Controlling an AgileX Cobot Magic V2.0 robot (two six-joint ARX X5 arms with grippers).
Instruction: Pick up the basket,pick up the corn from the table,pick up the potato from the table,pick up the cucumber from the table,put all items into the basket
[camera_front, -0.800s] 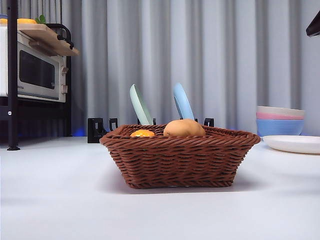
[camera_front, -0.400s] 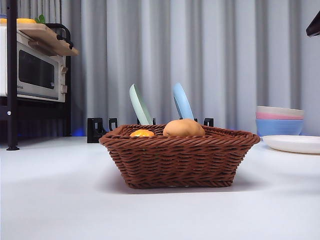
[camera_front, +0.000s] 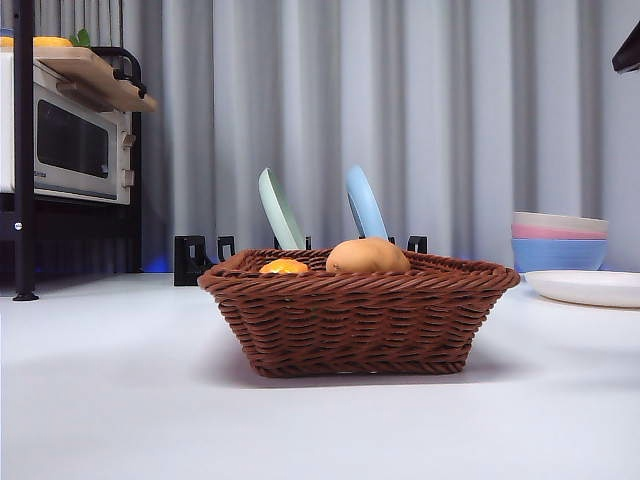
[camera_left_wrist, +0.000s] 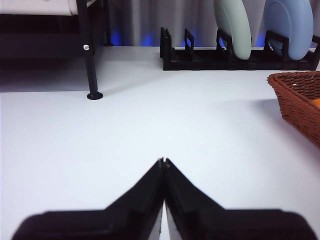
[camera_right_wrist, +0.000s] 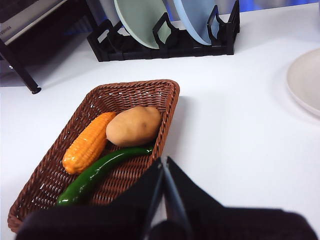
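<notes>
With corn (camera_right_wrist: 89, 142), potato (camera_right_wrist: 133, 126) and cucumber (camera_right_wrist: 98, 173) lying in the basket (camera_right_wrist: 169, 107) just beyond its closed, empty jaws, the right gripper (camera_right_wrist: 164, 167) should retreat without clipping the rim.

From the front, the basket (camera_front: 360, 325) wall is hiding the cucumber from you entirely, and only the tops of the corn (camera_front: 285, 267) and potato (camera_front: 368, 256) are showing. In the left wrist view the frame edge is cutting the basket (camera_left_wrist: 298, 102) off, leaving you one corner.
</notes>
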